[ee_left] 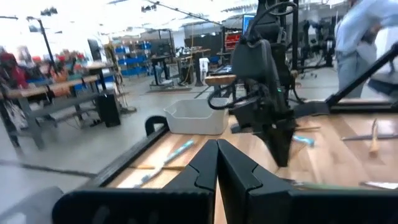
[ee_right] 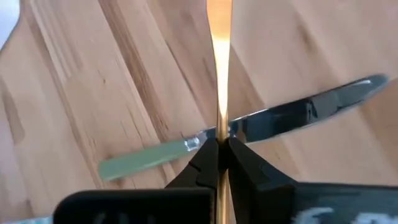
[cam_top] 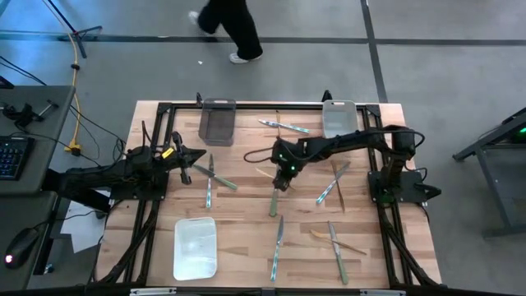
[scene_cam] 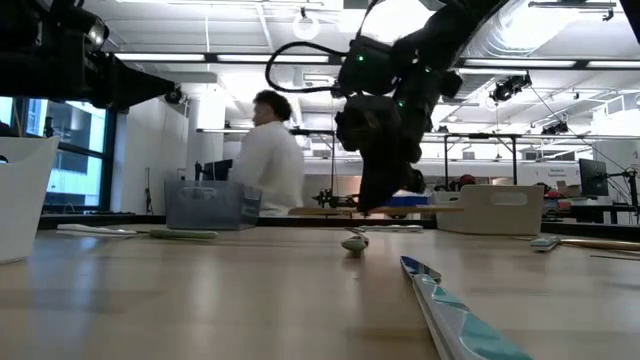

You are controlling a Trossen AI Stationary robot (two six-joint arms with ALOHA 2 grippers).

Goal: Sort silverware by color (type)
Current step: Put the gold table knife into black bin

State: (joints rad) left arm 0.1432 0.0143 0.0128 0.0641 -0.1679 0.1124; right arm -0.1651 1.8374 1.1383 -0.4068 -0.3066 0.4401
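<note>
My right gripper (cam_top: 283,182) hangs over the middle of the table, shut on a thin brown stick-like utensil (ee_right: 219,74) that sticks out on both sides of the fingers. Just below it a green-handled knife (ee_right: 236,134) lies flat on the wood, crossed by the stick. More silverware lies scattered flat on the table: a crossed pair (cam_top: 212,177), a pair at the far side (cam_top: 283,126), another right of centre (cam_top: 333,182), and pieces near the front (cam_top: 278,247) (cam_top: 337,242). My left gripper (ee_left: 217,152) waits shut at the table's left (cam_top: 197,156), holding nothing. My right gripper pinches the brown utensil (ee_right: 219,134) near its middle between its two fingers. The fingers slant down from the table's right, and the utensil lies roughly level across them, seen edge-on. It passes above the knife. Its ends are clear of the table.
A dark grey bin (cam_top: 218,119) and a light grey bin (cam_top: 339,117) stand at the far edge, and a white bin (cam_top: 196,247) stands near the front left. A person walks on the floor beyond the table (cam_top: 234,29). A patterned knife (scene_cam: 450,310) lies close to the low camera.
</note>
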